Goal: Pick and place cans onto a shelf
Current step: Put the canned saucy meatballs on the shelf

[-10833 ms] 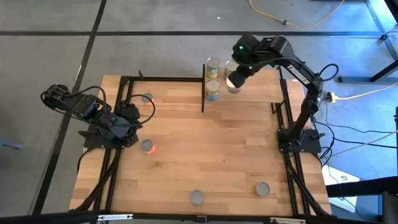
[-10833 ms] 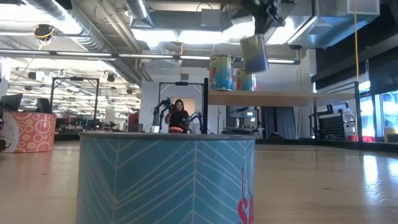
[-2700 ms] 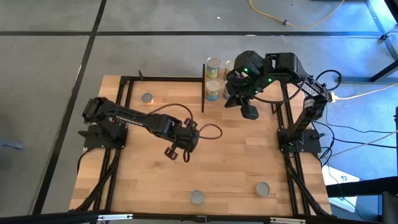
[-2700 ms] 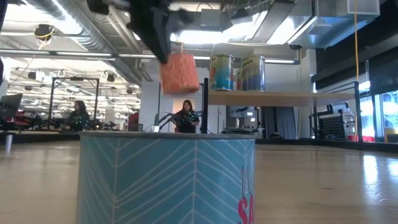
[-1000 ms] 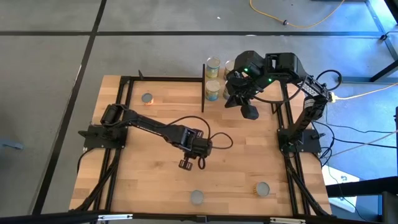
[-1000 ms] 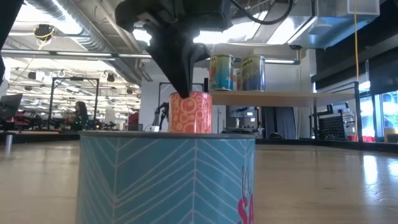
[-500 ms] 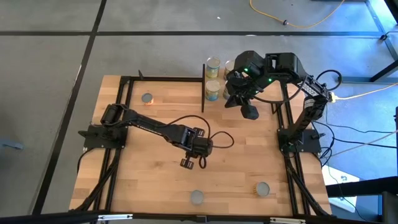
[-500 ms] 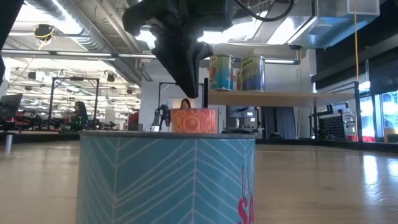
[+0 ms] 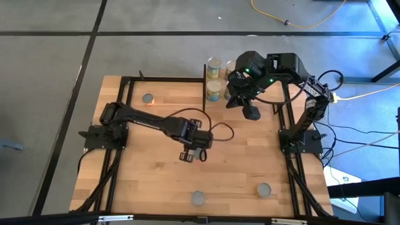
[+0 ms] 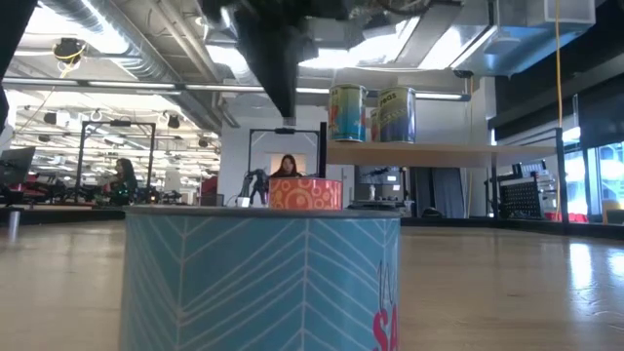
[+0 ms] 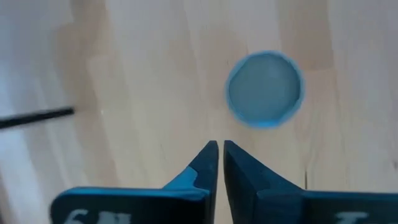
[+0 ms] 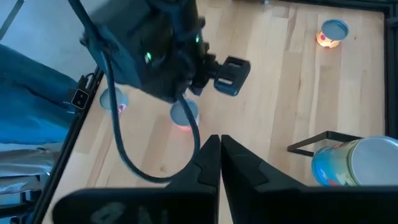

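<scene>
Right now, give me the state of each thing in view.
Left gripper: shut, empty.
Right gripper: shut, empty.
Orange can: upright on table, not held.
Shelf cans: upright on shelf.
Teal can: upright, not held.

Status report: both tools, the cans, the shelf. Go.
Left tool shut, empty, over mid-table. Orange can upright on table below it, not shelved. Right tool shut, empty, by shelf with cans on it. No obstruction seen.
</scene>
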You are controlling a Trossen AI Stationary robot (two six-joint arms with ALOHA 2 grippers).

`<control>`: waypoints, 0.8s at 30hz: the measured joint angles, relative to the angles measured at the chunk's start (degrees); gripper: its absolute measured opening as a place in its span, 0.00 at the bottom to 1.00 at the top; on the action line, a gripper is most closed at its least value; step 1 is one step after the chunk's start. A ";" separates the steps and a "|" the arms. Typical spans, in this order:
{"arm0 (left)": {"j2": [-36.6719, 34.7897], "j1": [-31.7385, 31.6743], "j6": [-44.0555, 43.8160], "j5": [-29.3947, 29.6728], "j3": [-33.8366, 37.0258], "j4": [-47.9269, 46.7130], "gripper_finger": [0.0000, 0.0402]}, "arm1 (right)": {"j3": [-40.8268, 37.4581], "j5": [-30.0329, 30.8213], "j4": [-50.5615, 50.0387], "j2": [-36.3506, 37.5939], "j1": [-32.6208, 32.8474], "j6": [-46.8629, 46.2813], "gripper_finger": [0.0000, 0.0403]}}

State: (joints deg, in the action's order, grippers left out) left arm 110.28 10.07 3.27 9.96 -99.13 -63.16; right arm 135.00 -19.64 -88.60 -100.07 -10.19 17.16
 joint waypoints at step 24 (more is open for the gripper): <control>-27.12 4.49 -13.70 6.48 -7.83 -17.26 0.00 | -0.31 9.82 7.30 -3.39 15.76 -2.16 0.01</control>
State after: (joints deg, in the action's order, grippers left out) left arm 83.16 14.55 -10.43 16.45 -106.96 -80.42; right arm 134.69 -9.82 -81.30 -103.47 5.57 14.99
